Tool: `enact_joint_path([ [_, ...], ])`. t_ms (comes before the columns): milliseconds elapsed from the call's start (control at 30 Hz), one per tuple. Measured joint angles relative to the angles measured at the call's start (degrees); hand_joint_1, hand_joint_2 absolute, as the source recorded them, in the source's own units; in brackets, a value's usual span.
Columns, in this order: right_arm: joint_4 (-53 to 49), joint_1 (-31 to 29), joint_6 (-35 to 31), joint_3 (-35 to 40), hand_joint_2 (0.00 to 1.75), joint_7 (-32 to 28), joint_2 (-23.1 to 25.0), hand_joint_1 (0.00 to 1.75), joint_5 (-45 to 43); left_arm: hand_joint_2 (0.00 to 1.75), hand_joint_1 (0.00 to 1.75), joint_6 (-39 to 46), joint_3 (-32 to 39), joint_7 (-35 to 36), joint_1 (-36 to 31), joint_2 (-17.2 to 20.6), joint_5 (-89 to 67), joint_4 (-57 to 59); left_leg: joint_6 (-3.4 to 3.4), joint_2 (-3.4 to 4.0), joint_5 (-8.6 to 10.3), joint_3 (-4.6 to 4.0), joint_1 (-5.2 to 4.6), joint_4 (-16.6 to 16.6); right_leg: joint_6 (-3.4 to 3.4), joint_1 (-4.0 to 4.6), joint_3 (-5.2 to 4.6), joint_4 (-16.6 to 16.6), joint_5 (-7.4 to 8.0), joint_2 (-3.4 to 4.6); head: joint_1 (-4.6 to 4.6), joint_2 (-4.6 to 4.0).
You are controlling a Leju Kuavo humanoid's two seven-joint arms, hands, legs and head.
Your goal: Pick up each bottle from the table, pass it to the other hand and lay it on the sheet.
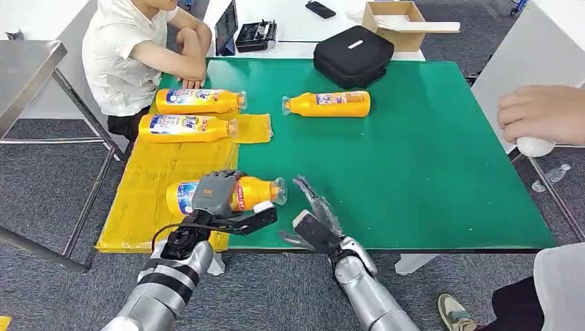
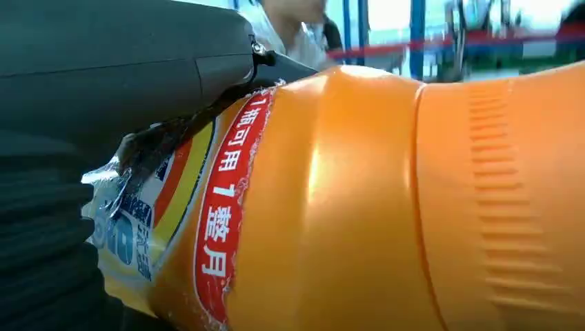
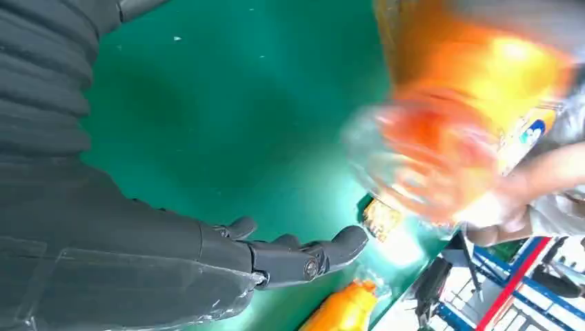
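Gripping an orange bottle [image 1: 252,192] around its label, left hand [image 1: 215,194] holds it sideways over the yellow sheet's [image 1: 141,196] near edge, cap toward the right hand [image 1: 314,219], which sits just beside it, fingers spread, empty.

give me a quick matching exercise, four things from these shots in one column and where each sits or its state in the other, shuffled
Things:
1. robot's left hand
2. robot's right hand
3. lone orange plastic bottle
4. black zipped pouch

Places or states:
A. far edge of the green table mat
B. lying on the green mat, off the yellow sheet
C. gripping an orange bottle
D. open, holding nothing

Pairs: 1-C, 2-D, 3-B, 4-A
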Motion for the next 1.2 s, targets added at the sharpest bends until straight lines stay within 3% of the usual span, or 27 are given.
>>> enact_joint_path([
  [233, 3.5, -2.2, 0.0, 0.1, 1.75, -1.2, 0.5, 0.00, -0.8, 1.75, 1.75, -0.4, 0.3, 0.0, -4.8, 2.2, -1.3, 10.7, 0.00, 0.00, 0.00, 0.00, 0.00, 0.0, 0.00, 0.00, 0.00, 0.0, 0.00, 0.00, -0.02, 0.00],
  [667, 5.9, -2.7, 0.0, 0.1, 1.75, -1.6, 0.6, 0.00, -1.5, 1.75, 1.75, -0.9, 1.3, 1.2, -7.3, 3.3, -1.3, 16.0, -0.04, 0.01, 0.02, 0.15, 0.00, 0.0, 0.00, 0.00, 0.09, 0.1, 0.00, 0.00, 0.00, 0.00],
  [700, 6.1, -2.8, 0.0, 0.1, 1.75, -1.6, 0.7, 0.00, -1.5, 1.75, 1.69, -0.9, 1.3, 1.2, -7.4, 3.3, -1.3, 16.2, -0.04, 0.01, 0.02, 0.15, 0.00, 0.0, 0.00, 0.00, 0.09, 0.1, 0.00, 0.00, 0.00, 0.00],
  [733, 6.2, -2.8, 0.0, 0.1, 1.75, -1.6, 0.7, 0.00, -1.5, 1.75, 1.03, -0.9, 1.3, 1.2, -7.5, 3.3, -1.3, 16.3, -0.04, 0.01, 0.02, 0.16, 0.00, 0.0, 0.00, 0.00, 0.09, 0.1, 0.00, 0.00, 0.00, 0.00],
  [767, 6.3, -2.8, 0.0, 0.1, 1.75, -1.6, 0.8, 0.00, -1.5, 1.75, 0.00, -0.9, 1.3, 1.2, -7.5, 3.3, -1.3, 16.4, -0.04, 0.01, 0.02, 0.18, 0.00, 0.0, 0.00, 0.00, 0.09, 0.1, 0.00, 0.01, 0.00, 0.00],
  [1200, 8.6, -4.4, -0.1, 0.1, 1.75, -2.1, 0.8, 0.00, -1.8, 1.75, 0.00, -8.0, 2.8, 1.3, -9.5, 3.5, -0.2, 19.1, -0.06, -0.03, 0.03, 0.30, -0.01, 0.0, -0.02, -0.01, 0.26, 0.1, -0.01, -0.02, 0.00, 0.00],
])
